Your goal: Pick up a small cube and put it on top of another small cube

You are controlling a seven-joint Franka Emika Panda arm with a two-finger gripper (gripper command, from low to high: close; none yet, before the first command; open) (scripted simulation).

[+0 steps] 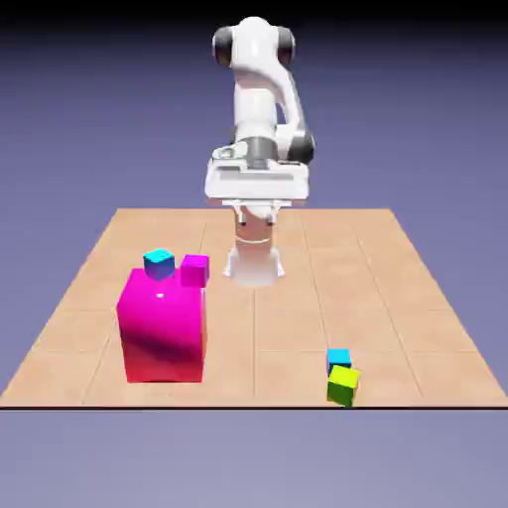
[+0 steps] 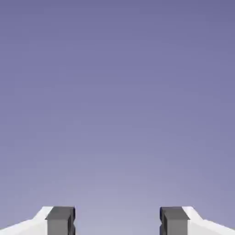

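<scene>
- The pincer (image 2: 117, 222) is open and holds nothing; in the hand view only the plain backdrop shows between its two grey fingertips (image 2: 60, 220).
- The small lime-green cube (image 1: 343, 384) sits at the near edge of the surface (image 1: 298, 298), toward the exterior view's right, touching a cyan cube (image 1: 339, 359) just behind it.
- The hand hangs high near the robot's base, well apart from the green cube. I judge the coming move must go down and toward the camera, a little to the exterior view's right.
- The cube has no long axis, but it looks turned a bit, so the fingers may need some rotation.

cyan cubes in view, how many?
2. One cyan cube sits atop the large magenta cube; the other cyan cube is touching the lime-green cube. More could hide behind the big block.
</scene>
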